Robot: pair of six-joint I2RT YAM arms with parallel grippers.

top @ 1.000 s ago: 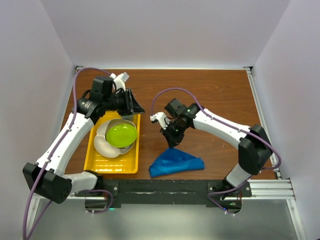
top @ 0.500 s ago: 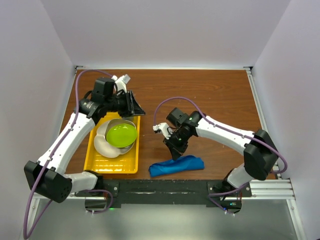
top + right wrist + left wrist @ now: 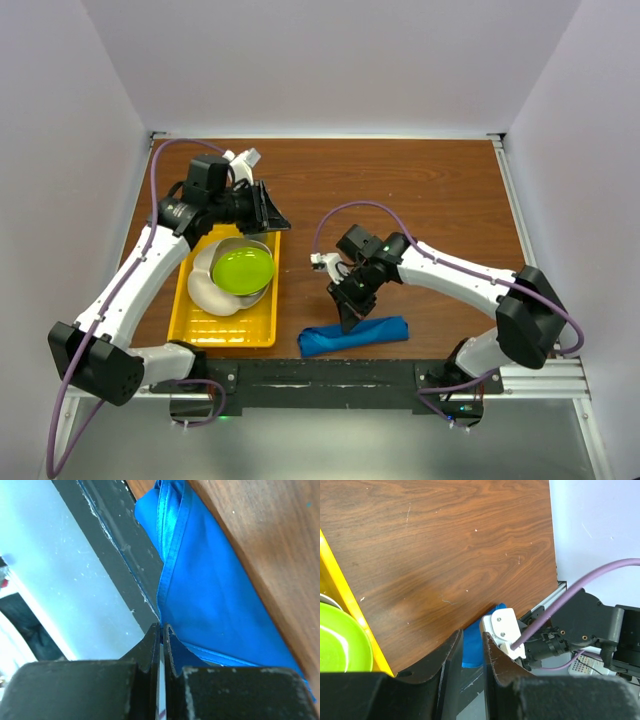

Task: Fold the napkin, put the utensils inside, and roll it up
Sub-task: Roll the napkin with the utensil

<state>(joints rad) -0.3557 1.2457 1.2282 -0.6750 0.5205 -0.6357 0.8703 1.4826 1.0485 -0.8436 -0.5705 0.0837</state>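
Napkin (image 3: 355,335): bright blue, gathered into a long low band at the near edge of the desk (image 3: 420,190), just right of the yellow tray (image 3: 230,338).

Right gripper (image 3: 352,312): down on the napkin's far edge, left of its middle. Fingers (image 3: 150,645) pressed together, cloth hem pinched at the tips.

Left gripper (image 3: 272,214): hovers over the tray's far right corner. Fingers (image 3: 451,665) a narrow slot apart, nothing between them.

Tray contents: lime-green plate (image 3: 242,268) in a grey bowl (image 3: 262,250), with a white dish (image 3: 205,285) beneath.
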